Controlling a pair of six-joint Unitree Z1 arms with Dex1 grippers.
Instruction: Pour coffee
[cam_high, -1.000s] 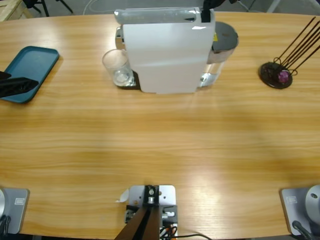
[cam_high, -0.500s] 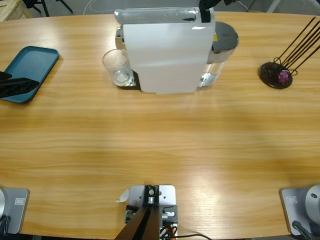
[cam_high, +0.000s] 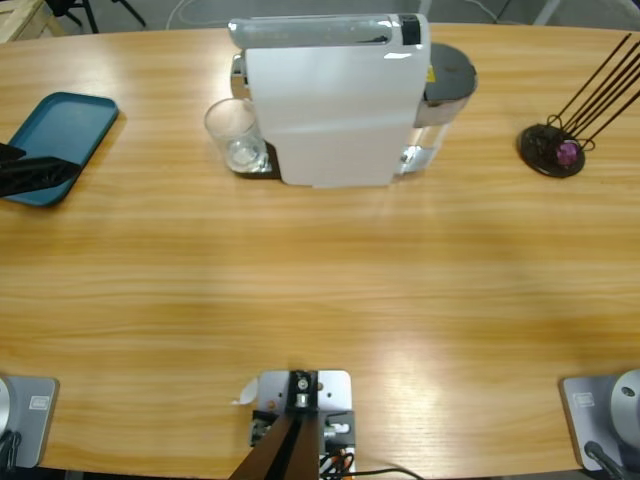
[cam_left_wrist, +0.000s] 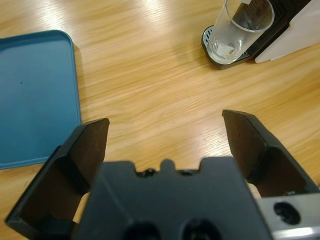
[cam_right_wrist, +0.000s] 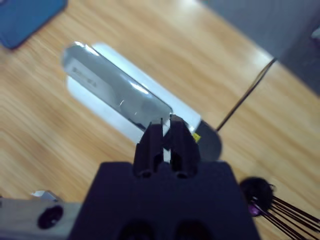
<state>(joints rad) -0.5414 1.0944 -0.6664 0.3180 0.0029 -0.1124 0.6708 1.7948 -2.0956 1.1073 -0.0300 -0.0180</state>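
Observation:
A clear glass tumbler (cam_high: 237, 135) stands on the drip tray at the left end of the white coffee machine (cam_high: 330, 100). In the left wrist view the tumbler (cam_left_wrist: 241, 29) sits far ahead, its bottom pale; no coffee is in it. My left gripper (cam_left_wrist: 165, 125) is open and holds nothing. It hovers by the teal tray (cam_left_wrist: 35, 95), and in the high view the left gripper (cam_high: 58, 170) is at the left edge. My right gripper (cam_right_wrist: 166, 122) is shut and empty, high above the machine's silver lever (cam_right_wrist: 117, 90); it is outside the high view.
A dark capsule stand (cam_high: 552, 150) with thin rods holds a purple capsule (cam_high: 568, 153) at the right. The teal tray (cam_high: 60, 130) lies at the far left. Bare wooden table (cam_high: 320, 290) stretches in front of the machine.
The black gripper seen at the top right of the machine has risen out of the high view. The left gripper and the tumbler have stayed put.

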